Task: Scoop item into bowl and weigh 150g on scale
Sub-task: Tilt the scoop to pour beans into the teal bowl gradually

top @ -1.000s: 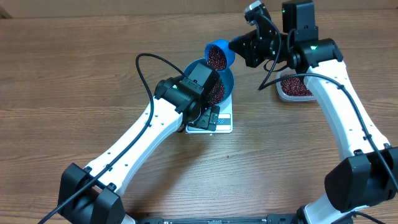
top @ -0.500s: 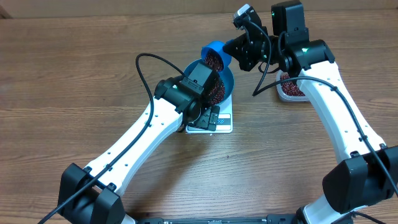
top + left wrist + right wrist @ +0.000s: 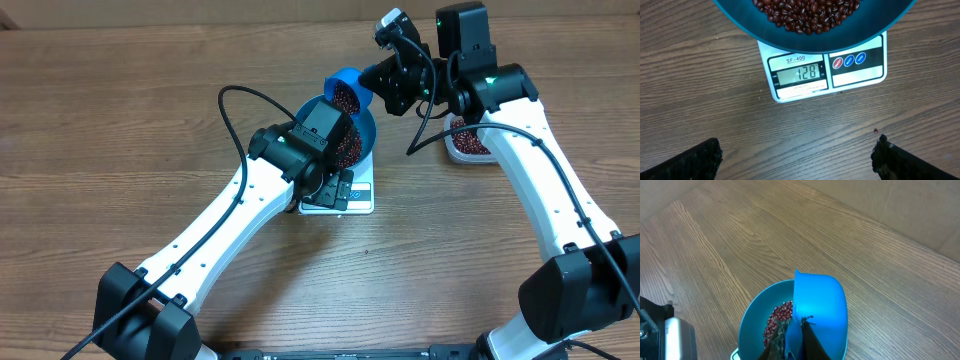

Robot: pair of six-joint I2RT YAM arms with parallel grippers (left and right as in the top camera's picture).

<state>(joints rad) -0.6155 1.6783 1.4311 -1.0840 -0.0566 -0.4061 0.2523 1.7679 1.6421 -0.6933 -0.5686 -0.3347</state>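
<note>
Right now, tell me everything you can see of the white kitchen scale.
The scale is a small white slab, plastic by the look of it, lying flat on the wooden table. Its front strip carries a grey-green display reading 128 under the label SF-400. Beside the display are three round buttons, one red and two blue. The blue bowl with its beans sits on the platform and hides most of it, so only the front strip shows.
</note>
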